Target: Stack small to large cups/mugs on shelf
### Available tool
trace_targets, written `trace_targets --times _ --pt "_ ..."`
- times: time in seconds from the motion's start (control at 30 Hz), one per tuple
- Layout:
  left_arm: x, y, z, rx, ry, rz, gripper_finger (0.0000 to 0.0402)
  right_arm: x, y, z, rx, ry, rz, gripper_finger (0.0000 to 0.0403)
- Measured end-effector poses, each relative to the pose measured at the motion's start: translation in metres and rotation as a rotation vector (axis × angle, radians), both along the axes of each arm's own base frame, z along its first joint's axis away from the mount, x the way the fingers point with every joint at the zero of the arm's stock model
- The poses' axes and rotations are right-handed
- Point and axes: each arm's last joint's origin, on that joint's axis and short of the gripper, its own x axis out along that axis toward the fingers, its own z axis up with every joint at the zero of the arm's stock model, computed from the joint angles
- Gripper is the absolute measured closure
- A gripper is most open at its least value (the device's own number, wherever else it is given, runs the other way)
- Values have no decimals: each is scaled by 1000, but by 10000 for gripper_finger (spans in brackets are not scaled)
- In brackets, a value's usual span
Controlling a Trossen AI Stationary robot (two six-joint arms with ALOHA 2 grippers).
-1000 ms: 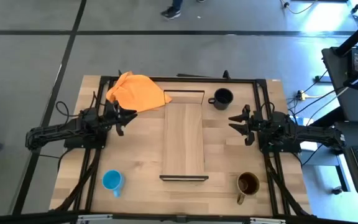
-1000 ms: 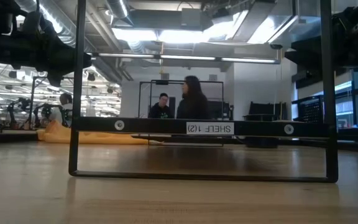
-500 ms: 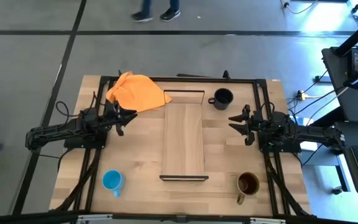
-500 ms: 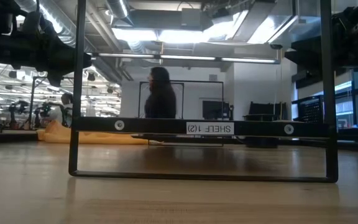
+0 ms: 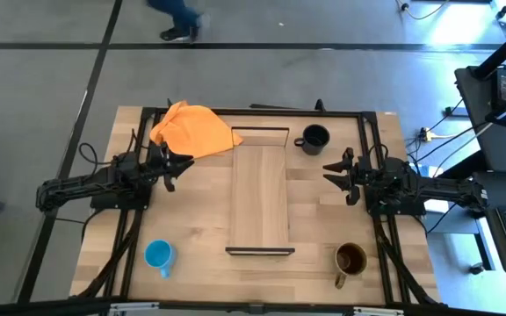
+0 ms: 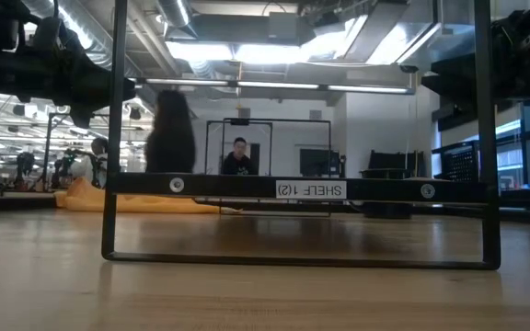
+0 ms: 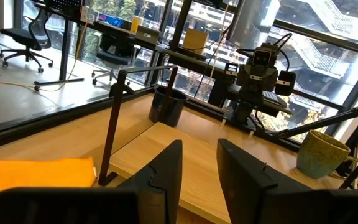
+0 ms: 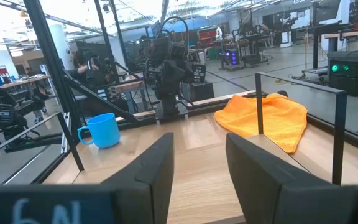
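Starting at your left edge, the left gripper (image 5: 181, 165) hovers with fingers parted and empty beside the orange cloth (image 5: 191, 129); the blue mug (image 5: 158, 256) waits near the front left corner. Centred on the bench (image 5: 323, 228) lies the shelf (image 5: 259, 197), bare, ready for stacking. The black mug (image 5: 314, 138) sits towards the back right, the olive mug (image 5: 350, 260) front right. The right gripper (image 5: 332, 173) hangs parted, empty. From table height, you cannot make out any mug clearly.

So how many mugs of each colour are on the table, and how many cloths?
Blue mug: 1
Black mug: 1
Brown-olive mug: 1
Orange cloth: 1
Total: 4
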Motion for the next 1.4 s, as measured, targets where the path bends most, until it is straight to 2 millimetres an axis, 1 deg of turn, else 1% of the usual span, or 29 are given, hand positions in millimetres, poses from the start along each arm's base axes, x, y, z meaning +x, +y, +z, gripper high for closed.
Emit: trace_targets --times 0.77,0.83,0.9,0.97,1.1,1.17,1.2,1.27,1.33,1.4 --pt "0 0 0 0 -1 0 308 0 0 0 11 -2 1 256" --pt "0 0 0 0 -1 0 308 0 0 2 19 -25 -1 256" --pt "0 0 0 0 -1 0 308 -2 -1 12 19 -124 -41 256" --pt "0 0 0 0 0 0 308 -6 -1 25 5 -271 -69 256" --pt "0 0 0 0 0 0 308 -20 -2 51 -41 -563 -146 256" --pt "0 0 0 0 0 0 308 -26 -1 65 -42 -638 -158 256" --pt "0 0 0 0 0 0 308 -28 -1 72 -45 -646 -159 256" --pt "0 0 0 0 0 0 308 -28 -1 85 -81 -598 -176 256" --pt "0 0 0 0 0 -1 308 -27 -1 102 -143 -493 -198 256" --pt "0 0 0 0 0 0 308 -25 -2 121 -208 -349 -233 256"
